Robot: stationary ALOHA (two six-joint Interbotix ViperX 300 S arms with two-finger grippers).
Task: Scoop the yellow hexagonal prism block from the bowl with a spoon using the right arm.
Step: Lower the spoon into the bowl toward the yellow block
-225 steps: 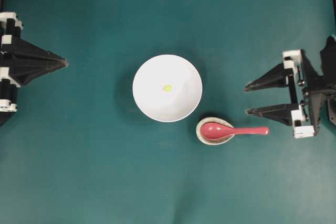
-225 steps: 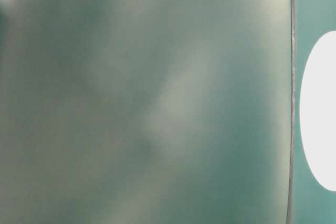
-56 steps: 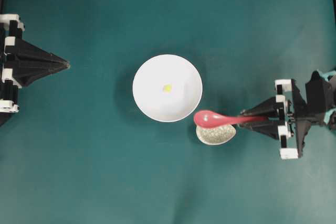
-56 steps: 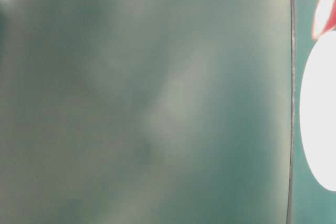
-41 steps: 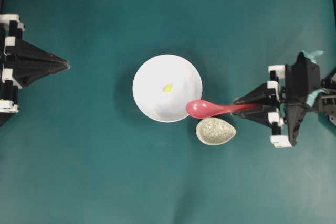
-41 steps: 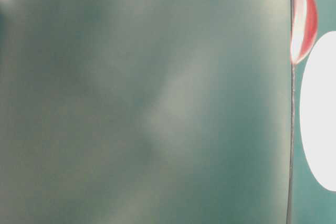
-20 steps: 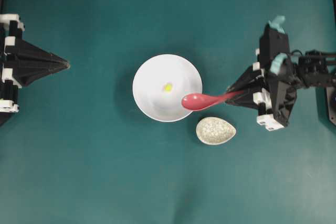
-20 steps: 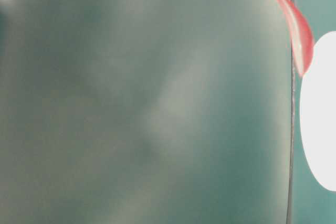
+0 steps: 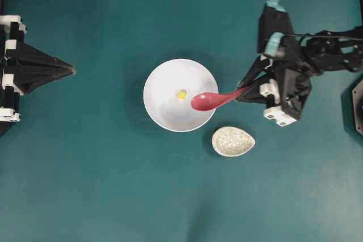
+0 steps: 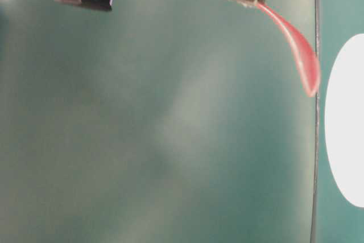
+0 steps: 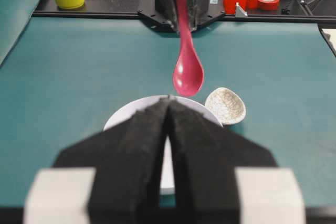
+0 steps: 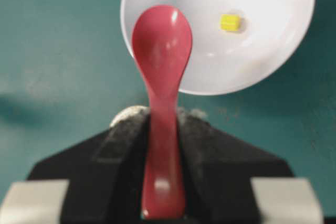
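Right tool: pinched the handle of the spoon, jaws clamped on either side of it; the arm carried teal tape tags.
Spoon: pink-red and glossy, held off the tabletop, its scoop over the right part of the bowl in the overhead view.
Yellow block: lay inside the bowl near its middle, just left of the scoop; whether the two touched could not be told.
Bowl: plain white, round, resting on the green tabletop.
Spoon rest: speckled beige, just below and right of the bowl.
Left tool: pressed together, well left of the bowl, holding nothing.
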